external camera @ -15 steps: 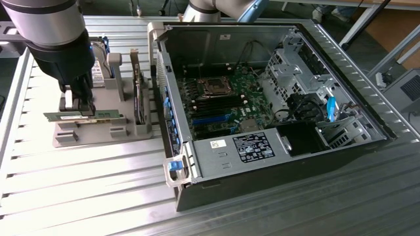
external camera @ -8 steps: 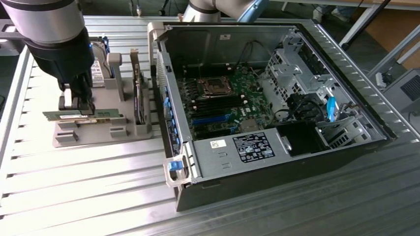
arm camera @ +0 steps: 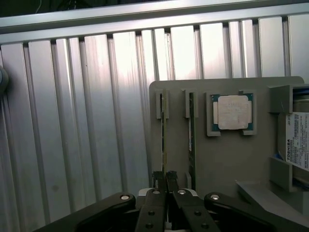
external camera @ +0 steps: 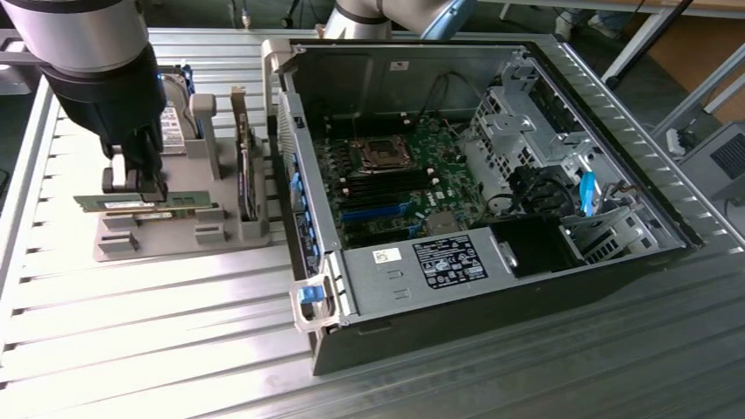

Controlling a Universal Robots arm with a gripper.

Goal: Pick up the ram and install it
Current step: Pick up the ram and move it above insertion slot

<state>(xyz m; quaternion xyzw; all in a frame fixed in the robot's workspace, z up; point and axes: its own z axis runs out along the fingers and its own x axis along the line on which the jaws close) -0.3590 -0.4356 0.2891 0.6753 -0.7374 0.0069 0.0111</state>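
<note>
The ram (external camera: 174,202) is a thin green stick with a white label, held on edge in the air above the front slot of the grey holder (external camera: 187,236) at the exterior view's left. My gripper (external camera: 136,185) holds it from above. In the wrist view the ram (arm camera: 163,140) appears edge-on, and my gripper (arm camera: 164,177) is shut on it near its middle, the fingertips (arm camera: 157,178) pressed to both faces. A twin stick (arm camera: 191,135) stands in the neighbouring slot, untouched.
An open computer case (external camera: 652,205) lies at the exterior view's right, its motherboard (external camera: 402,179) exposed. The holder also carries a square silver processor (arm camera: 233,112), a hard drive (arm camera: 295,140) and a dark expansion card (external camera: 246,170). Ribbed aluminium table (external camera: 152,332) surrounds everything.
</note>
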